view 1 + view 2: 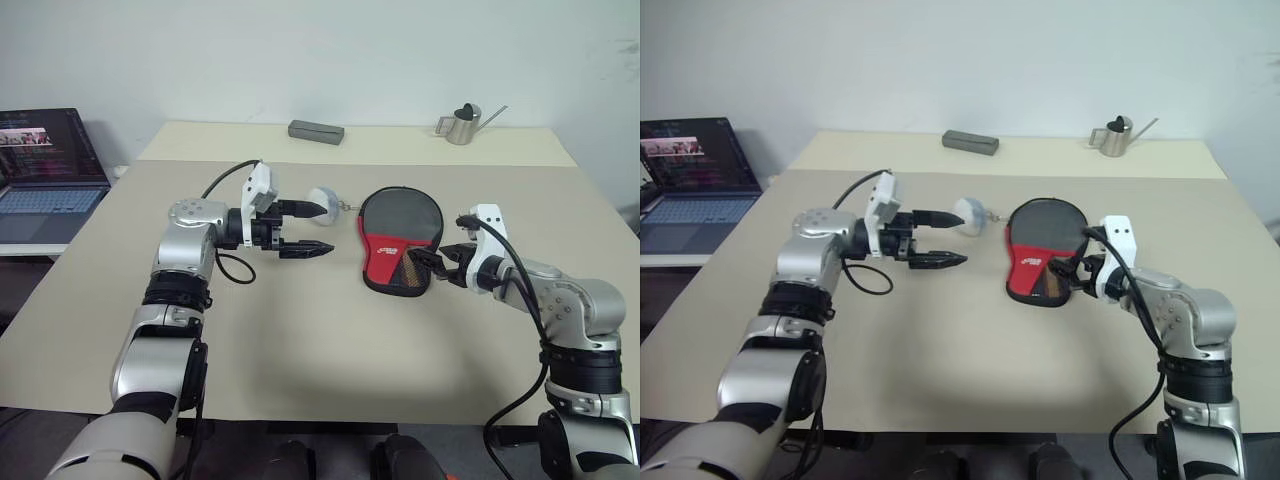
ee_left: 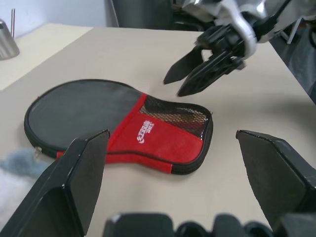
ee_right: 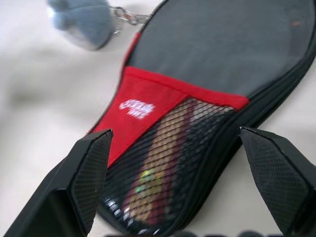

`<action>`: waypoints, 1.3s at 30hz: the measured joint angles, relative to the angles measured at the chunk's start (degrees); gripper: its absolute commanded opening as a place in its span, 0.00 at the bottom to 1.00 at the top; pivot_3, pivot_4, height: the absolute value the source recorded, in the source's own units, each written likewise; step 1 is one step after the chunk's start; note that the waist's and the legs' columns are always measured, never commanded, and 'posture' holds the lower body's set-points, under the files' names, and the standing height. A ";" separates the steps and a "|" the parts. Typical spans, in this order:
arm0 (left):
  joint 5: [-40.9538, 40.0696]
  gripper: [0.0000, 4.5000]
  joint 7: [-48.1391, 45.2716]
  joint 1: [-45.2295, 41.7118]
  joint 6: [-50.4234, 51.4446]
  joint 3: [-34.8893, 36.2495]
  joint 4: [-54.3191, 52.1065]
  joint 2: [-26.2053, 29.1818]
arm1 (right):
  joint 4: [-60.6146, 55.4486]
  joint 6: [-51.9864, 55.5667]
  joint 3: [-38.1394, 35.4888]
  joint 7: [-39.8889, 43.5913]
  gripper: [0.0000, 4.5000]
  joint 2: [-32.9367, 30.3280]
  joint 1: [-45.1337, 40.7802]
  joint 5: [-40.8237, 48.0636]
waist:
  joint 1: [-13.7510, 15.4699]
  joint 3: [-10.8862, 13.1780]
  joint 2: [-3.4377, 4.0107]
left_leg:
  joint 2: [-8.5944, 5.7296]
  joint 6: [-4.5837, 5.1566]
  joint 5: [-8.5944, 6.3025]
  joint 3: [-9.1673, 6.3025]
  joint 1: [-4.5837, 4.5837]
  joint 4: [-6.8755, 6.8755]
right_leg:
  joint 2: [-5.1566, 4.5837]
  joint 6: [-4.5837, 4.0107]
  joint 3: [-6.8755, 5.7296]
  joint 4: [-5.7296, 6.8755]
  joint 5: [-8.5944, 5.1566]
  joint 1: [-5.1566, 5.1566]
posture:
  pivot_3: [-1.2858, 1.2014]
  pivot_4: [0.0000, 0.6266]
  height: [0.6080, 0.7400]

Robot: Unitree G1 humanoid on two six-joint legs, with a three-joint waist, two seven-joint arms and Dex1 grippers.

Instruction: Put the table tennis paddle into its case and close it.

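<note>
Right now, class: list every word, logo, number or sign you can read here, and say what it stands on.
White logo on the red panel of the case: too blurred to read.
Laptop screen: text too small to read.
Nothing else carries writing.

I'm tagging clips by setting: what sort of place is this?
Probably an indoor lab or office: a plain beige table against a bare white wall, an open laptop on a side desk, a small metal watering can.
</note>
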 measured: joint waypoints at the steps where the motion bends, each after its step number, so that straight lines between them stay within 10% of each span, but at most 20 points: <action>1: -0.50 1.00 -0.05 0.20 0.40 -0.35 -1.17 0.25 | 1.79 -0.99 0.19 0.33 0.99 -0.01 -0.62 -0.68 | -0.01 0.00 0.00 | 0.00 0.00 0.00 0.01 0.00 0.00 | 0.00 0.00 0.00 0.00 0.00 0.00 | 0.52 0.24 1.00; 20: -4.21 1.00 -0.81 3.55 6.03 -3.33 -10.07 6.84 | 22.37 -6.44 -0.45 3.40 0.99 1.80 -7.68 -4.99 | -0.15 -0.01 0.01 | 0.04 0.00 0.00 0.05 0.03 0.00 | 0.01 -0.01 0.06 0.02 0.01 -0.02 | 0.52 0.24 1.00; 35: -4.56 1.00 0.03 5.58 6.00 -3.38 -11.72 7.43 | 17.01 -0.40 -2.61 1.72 0.01 5.86 -6.26 -4.45 | -0.20 -0.01 0.02 | 0.05 0.00 0.00 0.04 0.02 -0.02 | 0.01 -0.01 0.06 0.02 0.01 -0.03 | 0.52 0.24 1.00; 39: -4.60 1.00 0.03 6.41 5.99 -3.40 -12.00 7.48 | 16.22 0.30 -2.99 1.30 0.01 6.17 -6.11 -4.48 | -0.20 -0.01 0.02 | 0.05 0.00 0.00 0.03 0.02 -0.02 | 0.01 -0.01 0.05 0.01 0.01 -0.03 | 0.52 0.24 1.00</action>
